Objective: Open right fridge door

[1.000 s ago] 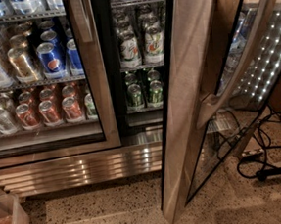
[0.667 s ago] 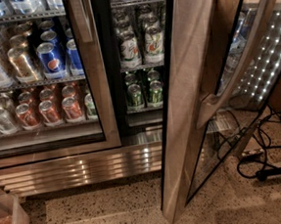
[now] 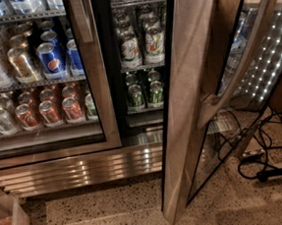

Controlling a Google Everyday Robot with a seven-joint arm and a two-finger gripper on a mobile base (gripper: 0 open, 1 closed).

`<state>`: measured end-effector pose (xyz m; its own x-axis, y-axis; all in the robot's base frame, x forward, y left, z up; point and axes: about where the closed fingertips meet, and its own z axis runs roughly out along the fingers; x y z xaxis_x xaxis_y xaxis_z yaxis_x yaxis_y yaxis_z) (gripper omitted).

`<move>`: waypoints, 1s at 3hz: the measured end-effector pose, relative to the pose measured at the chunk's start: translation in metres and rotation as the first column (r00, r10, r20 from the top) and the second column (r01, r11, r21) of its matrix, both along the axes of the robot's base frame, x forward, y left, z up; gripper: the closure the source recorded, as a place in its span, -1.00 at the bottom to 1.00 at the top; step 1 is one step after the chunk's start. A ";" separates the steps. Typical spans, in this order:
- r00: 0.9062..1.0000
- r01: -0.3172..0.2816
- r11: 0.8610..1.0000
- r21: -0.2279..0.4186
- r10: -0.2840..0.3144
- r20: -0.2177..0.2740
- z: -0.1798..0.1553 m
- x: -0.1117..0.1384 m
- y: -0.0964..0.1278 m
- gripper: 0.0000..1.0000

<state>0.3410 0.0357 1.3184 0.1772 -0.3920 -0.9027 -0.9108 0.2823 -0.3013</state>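
On the right side, the right fridge door (image 3: 189, 105) stands swung wide open, with black cables (image 3: 265, 155) on the floor (image 3: 115, 215) just behind it. Pushed further, it could catch those cables and tug them. The gripper and arm are out of view, so I cannot tell their pose or if the gripper is spread.
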 end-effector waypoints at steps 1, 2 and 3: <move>1.000 0.000 1.000 0.000 0.000 0.000 0.000 0.000 0.000 -0.19; 1.000 0.000 1.000 0.000 0.000 0.000 0.000 0.000 0.000 0.15; 1.000 0.000 1.000 0.000 0.000 0.000 0.000 0.000 0.000 0.27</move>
